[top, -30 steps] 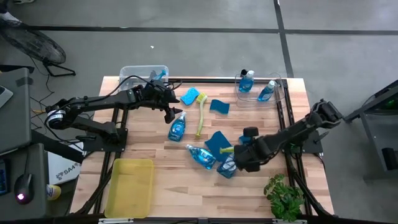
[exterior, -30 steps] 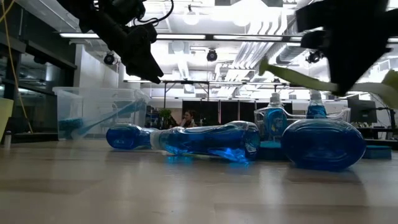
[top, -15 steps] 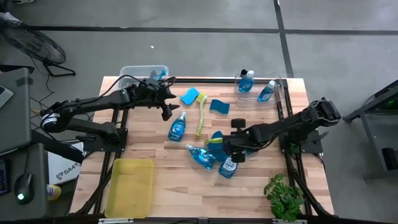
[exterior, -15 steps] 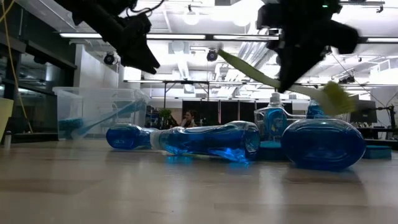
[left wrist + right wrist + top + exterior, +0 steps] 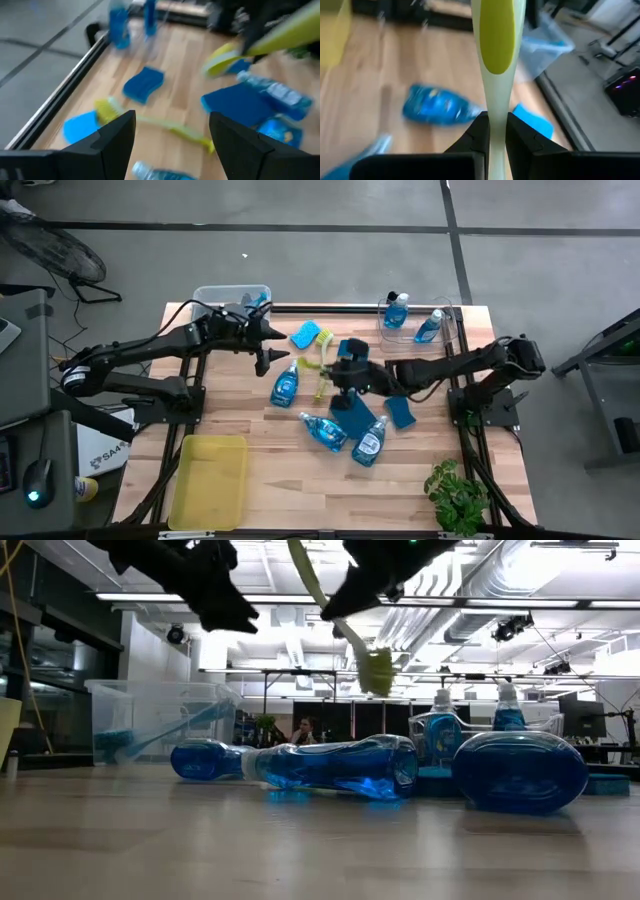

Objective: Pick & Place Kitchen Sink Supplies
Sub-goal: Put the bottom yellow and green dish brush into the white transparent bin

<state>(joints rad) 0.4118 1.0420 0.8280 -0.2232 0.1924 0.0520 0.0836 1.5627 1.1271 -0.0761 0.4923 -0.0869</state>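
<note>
Right gripper (image 5: 345, 370) carries a brush (image 5: 492, 55) above the middle of the table (image 5: 250, 420).

Its fingers are clamped tight on the yellow-green handle, the brush lifted clear of the wood. The left gripper (image 5: 268, 345) hangs with its fingers spread and nothing between them, near the far-left bin (image 5: 215, 295). A second brush (image 5: 322, 365), sponges (image 5: 304, 335) and soap bottles (image 5: 285, 384) lie scattered below; two more bottles stand in the far-right bin (image 5: 385, 340).
</note>
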